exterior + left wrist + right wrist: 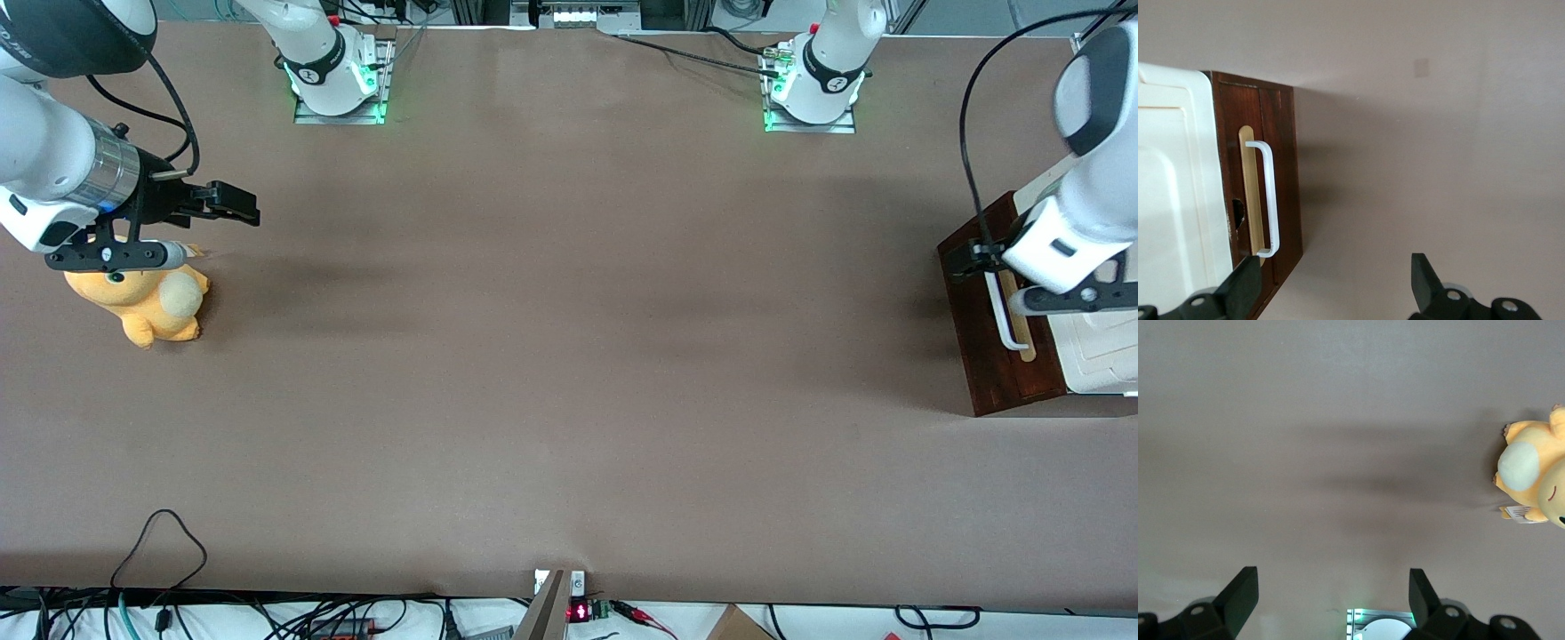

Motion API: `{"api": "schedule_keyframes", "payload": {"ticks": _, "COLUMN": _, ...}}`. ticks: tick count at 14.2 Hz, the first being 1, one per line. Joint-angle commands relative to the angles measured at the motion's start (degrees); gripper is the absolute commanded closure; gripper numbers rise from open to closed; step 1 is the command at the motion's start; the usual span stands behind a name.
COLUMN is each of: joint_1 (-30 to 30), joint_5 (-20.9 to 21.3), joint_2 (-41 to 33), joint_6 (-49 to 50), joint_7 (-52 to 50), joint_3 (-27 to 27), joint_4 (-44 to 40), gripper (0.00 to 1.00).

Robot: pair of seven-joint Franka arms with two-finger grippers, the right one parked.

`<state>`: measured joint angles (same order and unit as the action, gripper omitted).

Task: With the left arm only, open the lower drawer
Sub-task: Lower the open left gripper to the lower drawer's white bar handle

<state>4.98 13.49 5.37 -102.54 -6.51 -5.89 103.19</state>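
The lower drawer (996, 356) stands at the working arm's end of the table. Its dark reddish-brown front (1281, 173) carries a white bar handle (1003, 311) (1270, 200) on a pale wood strip. None of its inside shows. The cream-white cabinet top (1175, 187) lies beside the front. The left arm (1080, 213) reaches over the cabinet. Its gripper (969, 260) (1335, 283) hangs open just off the handle's end that is farther from the front camera. One finger (1243, 288) overlaps the drawer front and the other finger (1425, 280) is over bare table. Nothing is between them.
A yellow plush toy (147, 307) (1535, 480) lies toward the parked arm's end of the table. Two arm bases (813, 89) with green lights stand along the table edge farthest from the front camera. Loose cables (160, 542) run along the nearest edge.
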Motion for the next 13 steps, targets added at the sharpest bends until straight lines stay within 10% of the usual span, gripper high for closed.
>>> {"api": "schedule_keyframes", "payload": {"ticks": 1, "joint_1": -0.94, "joint_5": 7.23, "joint_2": 0.96, "joint_6": -1.79, "joint_7": -5.33, "joint_3": -0.69, "joint_4": 3.59, "gripper": 0.03}}
{"api": "schedule_keyframes", "payload": {"ticks": 13, "joint_1": -1.56, "joint_5": 34.04, "joint_2": 8.34, "joint_6": -9.0, "joint_7": -25.83, "joint_3": -2.81, "joint_4": 19.15, "gripper": 0.03}}
